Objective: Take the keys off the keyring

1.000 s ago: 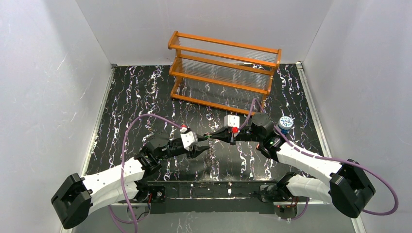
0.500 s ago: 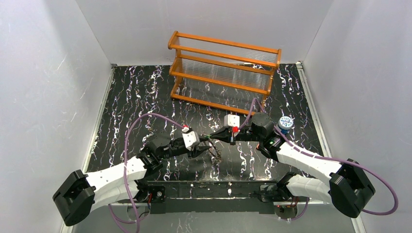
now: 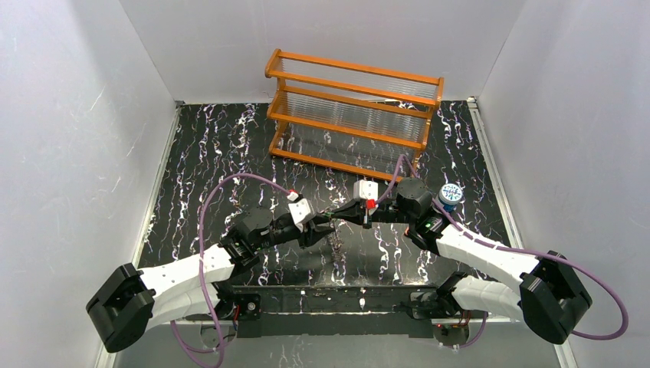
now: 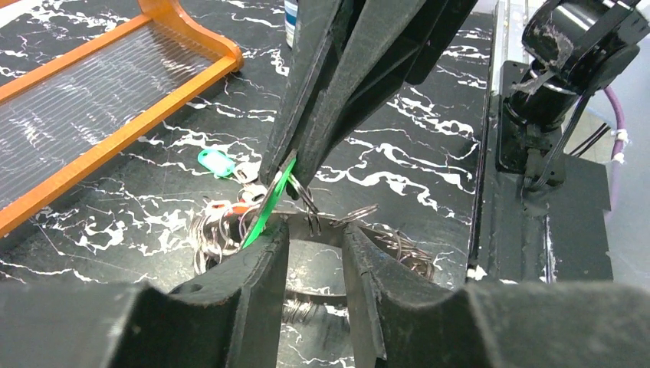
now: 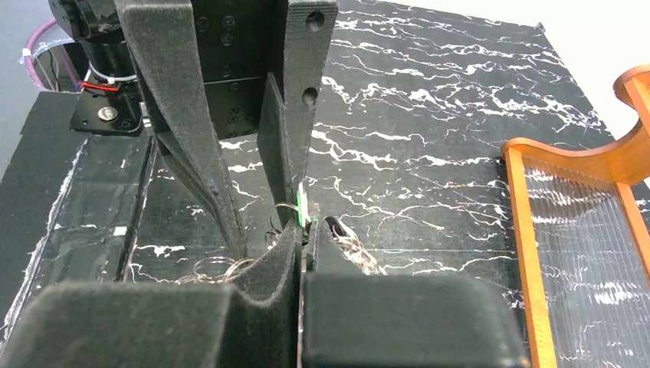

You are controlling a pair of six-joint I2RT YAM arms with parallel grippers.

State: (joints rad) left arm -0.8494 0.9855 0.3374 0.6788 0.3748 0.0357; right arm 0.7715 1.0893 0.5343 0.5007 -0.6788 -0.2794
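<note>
— Where is the green key (image 4: 268,203)?
— Six o'clock of the wooden rack (image 3: 354,115), clamped in the right gripper (image 4: 293,167), long axis tilted one-to-seven o'clock; left gripper (image 4: 314,230) fingers apart, facing it.

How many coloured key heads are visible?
3: green one, clamped by the right gripper; teal one, hanging with the bunch; red one, among the wire rings. Others may be hidden.
</note>
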